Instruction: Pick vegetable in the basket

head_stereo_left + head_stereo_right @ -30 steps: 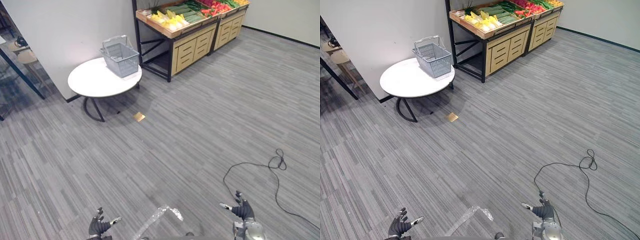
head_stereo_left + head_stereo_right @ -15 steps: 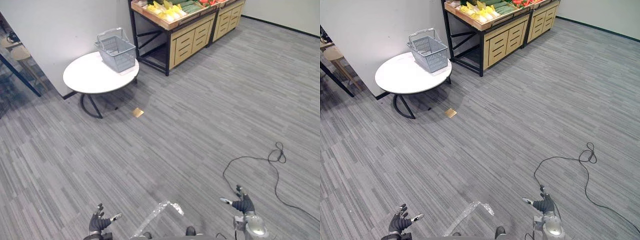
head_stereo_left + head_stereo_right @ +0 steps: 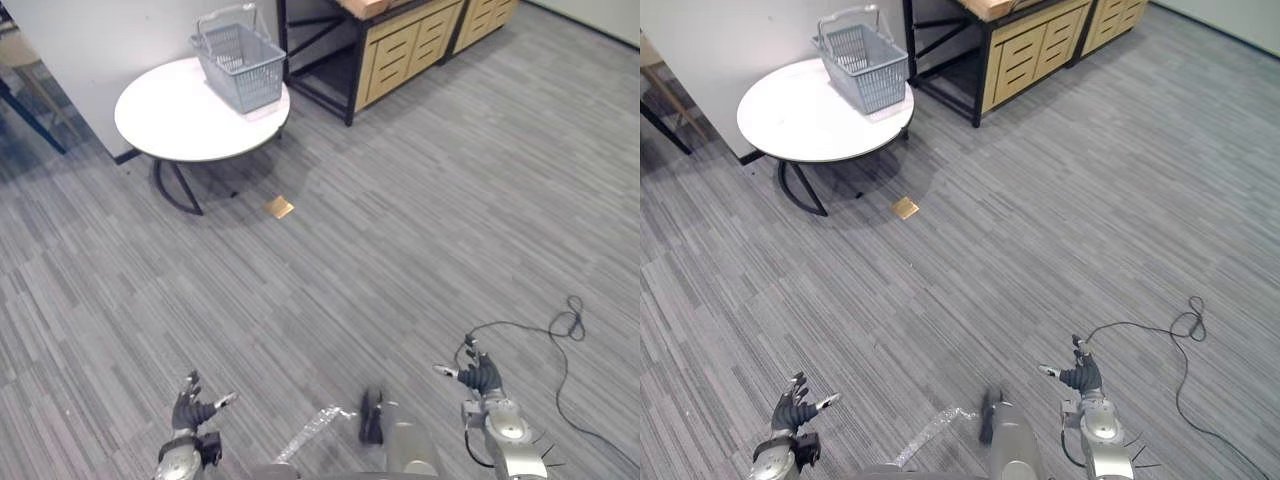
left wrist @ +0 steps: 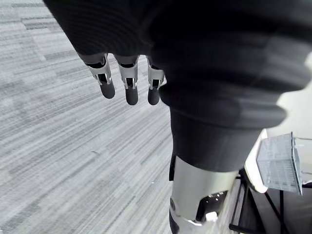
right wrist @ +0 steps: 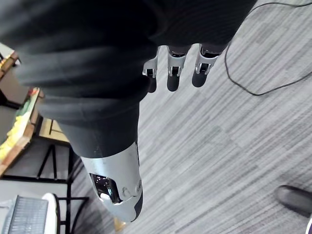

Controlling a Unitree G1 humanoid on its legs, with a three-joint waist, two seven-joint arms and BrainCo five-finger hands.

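A grey wire basket (image 3: 240,65) with its handle up stands on the far edge of a round white table (image 3: 165,120), far ahead to my left. Beside it is a wooden stand (image 3: 400,50) with drawers. Yellow vegetables (image 5: 12,134) on that stand show in the right wrist view. My left hand (image 3: 190,410) hangs low over the carpet with relaxed fingers (image 4: 129,85) and holds nothing. My right hand (image 3: 480,377) is low on the other side, its fingers (image 5: 173,73) straight and also holding nothing. Both hands are far from the basket and the stand.
Grey striped carpet lies between me and the table. A small brown square plate (image 3: 278,207) is set in the floor in front of the table. A pale wall (image 3: 100,30) rises behind the table, and dark furniture legs (image 3: 25,110) stand at the far left.
The whole picture has shifted, so the camera has moved: the table and basket sit higher and larger, and the stand's top with the vegetables has slid out. Both hands stay open.
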